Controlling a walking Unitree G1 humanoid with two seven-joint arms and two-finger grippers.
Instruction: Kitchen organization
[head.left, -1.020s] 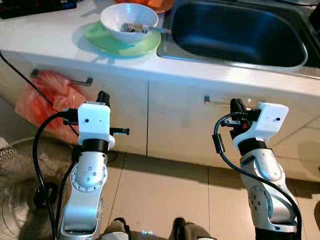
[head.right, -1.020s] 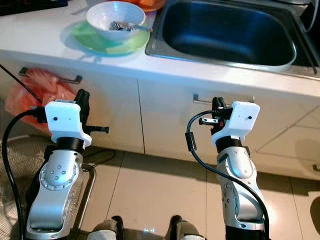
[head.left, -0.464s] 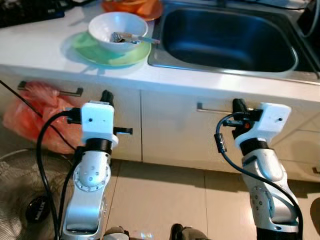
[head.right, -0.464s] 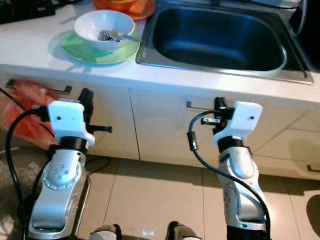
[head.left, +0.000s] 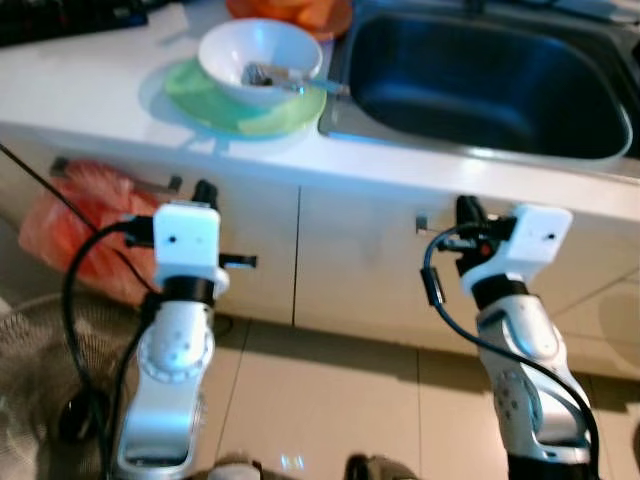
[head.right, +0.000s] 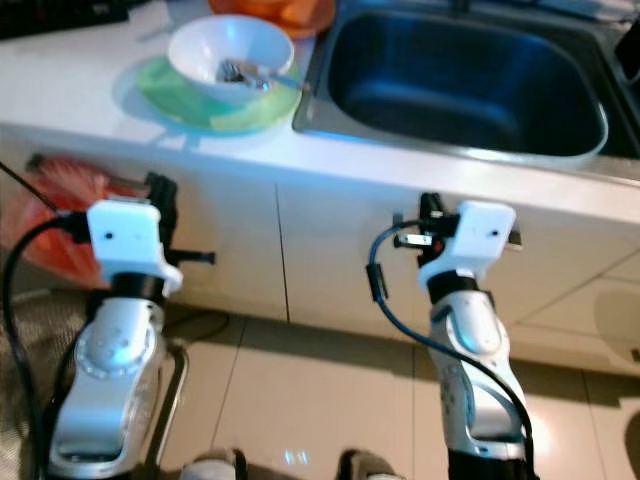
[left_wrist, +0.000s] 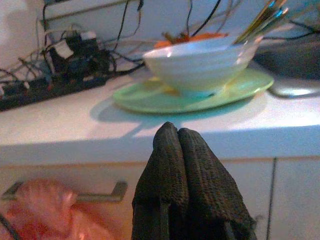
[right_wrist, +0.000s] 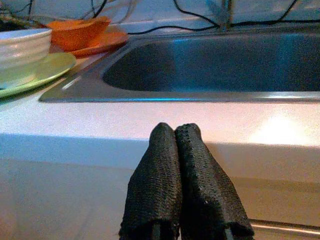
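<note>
A white bowl holding metal utensils sits on a green plate on the white counter, left of the steel sink. An orange dish stands behind the bowl. My left gripper is shut and empty, raised before the cabinet front just below the counter edge, under the plate. In the left wrist view its fingertips point at the bowl. My right gripper is shut and empty too, below the sink's front rim.
A red plastic bag hangs at the left cabinet handle. A floor fan stands at the lower left. A power strip with tangled cables lies at the back of the counter. Tiled floor lies beneath me.
The whole picture has shifted, so the camera moved. Both arms hold the same pose with fingers shut; the dishes have not moved on the counter.
</note>
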